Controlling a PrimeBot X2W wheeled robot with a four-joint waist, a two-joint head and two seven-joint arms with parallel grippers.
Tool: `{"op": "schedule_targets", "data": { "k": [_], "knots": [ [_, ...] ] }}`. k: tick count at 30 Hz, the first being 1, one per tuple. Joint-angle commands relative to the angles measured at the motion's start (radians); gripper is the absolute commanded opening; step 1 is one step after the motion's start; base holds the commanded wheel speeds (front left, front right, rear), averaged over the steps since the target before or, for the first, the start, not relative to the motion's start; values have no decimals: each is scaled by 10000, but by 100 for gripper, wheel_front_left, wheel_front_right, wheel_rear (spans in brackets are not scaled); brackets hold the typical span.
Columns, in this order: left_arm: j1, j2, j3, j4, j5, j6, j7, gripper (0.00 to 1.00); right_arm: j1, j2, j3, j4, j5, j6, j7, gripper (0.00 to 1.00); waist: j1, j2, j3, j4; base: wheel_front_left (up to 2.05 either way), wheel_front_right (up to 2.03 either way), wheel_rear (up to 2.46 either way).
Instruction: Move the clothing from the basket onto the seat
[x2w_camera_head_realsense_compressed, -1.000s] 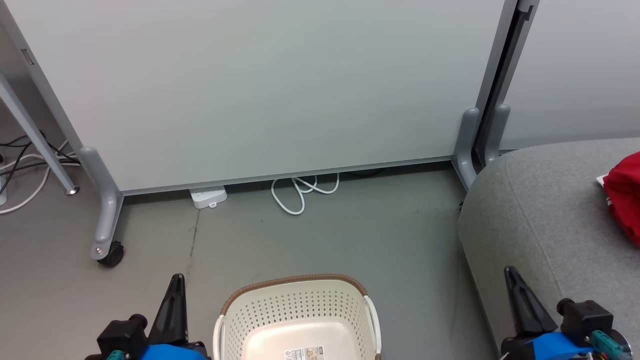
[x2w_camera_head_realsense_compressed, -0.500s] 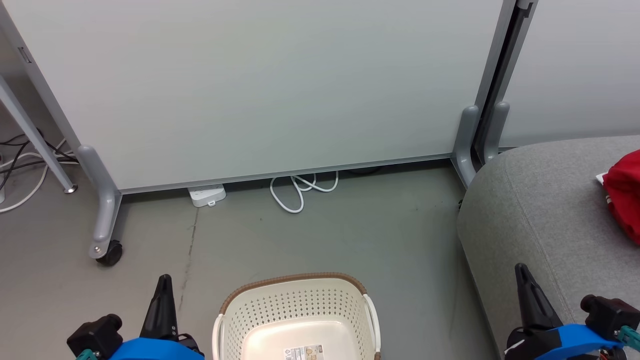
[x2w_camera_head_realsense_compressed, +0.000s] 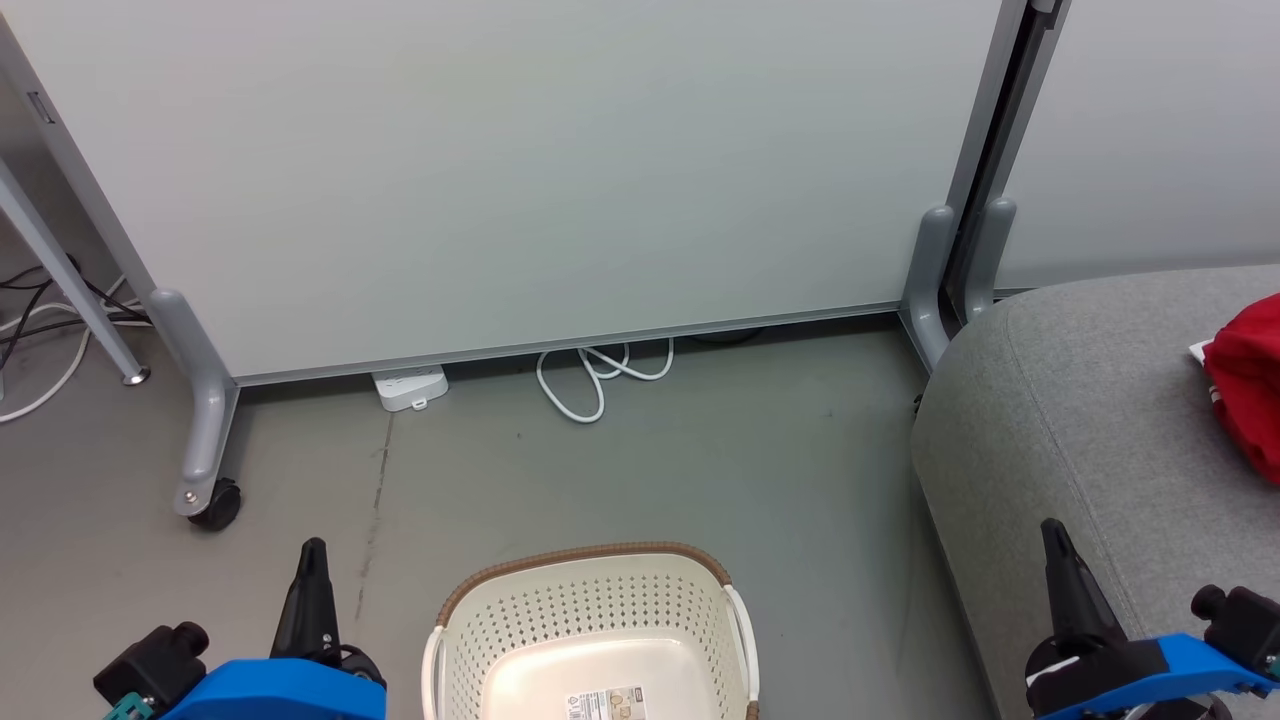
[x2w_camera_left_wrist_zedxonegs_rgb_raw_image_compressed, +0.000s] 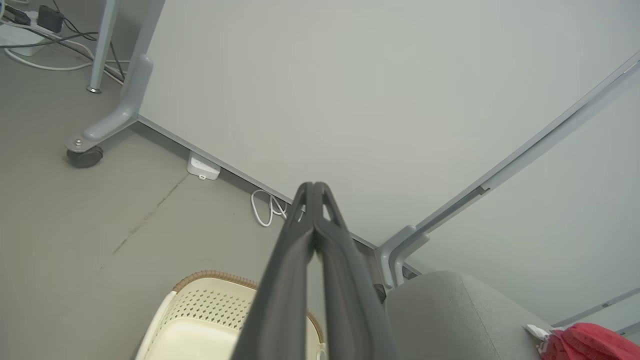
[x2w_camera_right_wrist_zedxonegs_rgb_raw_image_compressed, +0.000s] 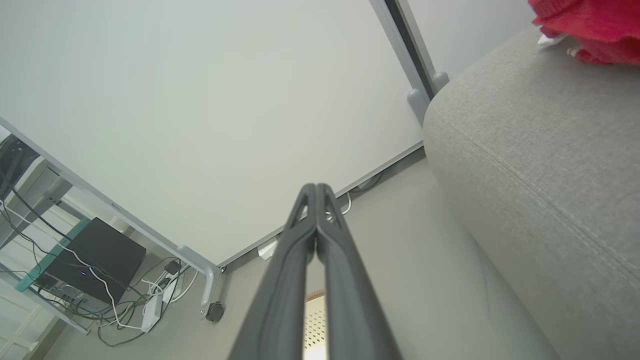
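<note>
The cream basket (x2w_camera_head_realsense_compressed: 590, 625) with its brown rim stands on the floor at the bottom centre; only a paper label (x2w_camera_head_realsense_compressed: 605, 703) lies inside it. Red clothing (x2w_camera_head_realsense_compressed: 1248, 385) lies on the grey seat (x2w_camera_head_realsense_compressed: 1090, 420) at the right edge. My left gripper (x2w_camera_head_realsense_compressed: 312, 552) is shut and empty, left of the basket. My right gripper (x2w_camera_head_realsense_compressed: 1053, 535) is shut and empty over the seat's front corner. In the left wrist view the shut gripper (x2w_camera_left_wrist_zedxonegs_rgb_raw_image_compressed: 315, 189) points toward the pale partition panel, seat (x2w_camera_left_wrist_zedxonegs_rgb_raw_image_compressed: 450, 315) and clothing (x2w_camera_left_wrist_zedxonegs_rgb_raw_image_compressed: 590, 340) to its right. The right wrist view has its gripper (x2w_camera_right_wrist_zedxonegs_rgb_raw_image_compressed: 316, 190) shut, seat (x2w_camera_right_wrist_zedxonegs_rgb_raw_image_compressed: 540, 165) and clothing (x2w_camera_right_wrist_zedxonegs_rgb_raw_image_compressed: 590, 25) to its right.
A pale partition panel (x2w_camera_head_realsense_compressed: 520, 170) on grey wheeled feet (x2w_camera_head_realsense_compressed: 205, 495) stands behind the basket. A white power strip (x2w_camera_head_realsense_compressed: 408, 388) and coiled white cable (x2w_camera_head_realsense_compressed: 590, 375) lie at its base. More cables (x2w_camera_head_realsense_compressed: 40, 320) and a table leg sit at far left. Bare grey floor lies between basket and seat.
Both grippers have drifted outward in the head view, the left leftward, the right rightward. The camera has shifted slightly. Basket and clothing stay put.
</note>
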Motion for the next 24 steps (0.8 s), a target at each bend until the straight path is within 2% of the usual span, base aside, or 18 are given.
{"op": "schedule_targets", "data": {
  "k": [1, 24],
  "knots": [
    [-382, 19, 102, -172, -458, -26, 119, 0, -321, 2, -70, -199, 495, 2, 112, 0, -1, -1, 9, -6, 0, 0, 0],
    [-604, 22, 369, -287, -3192, -44, 849, 0, -539, 97, -272, -321, 3381, 3, 847, 0, -1, -1, 100, -71, 0, 0, 0]
  ]
}}
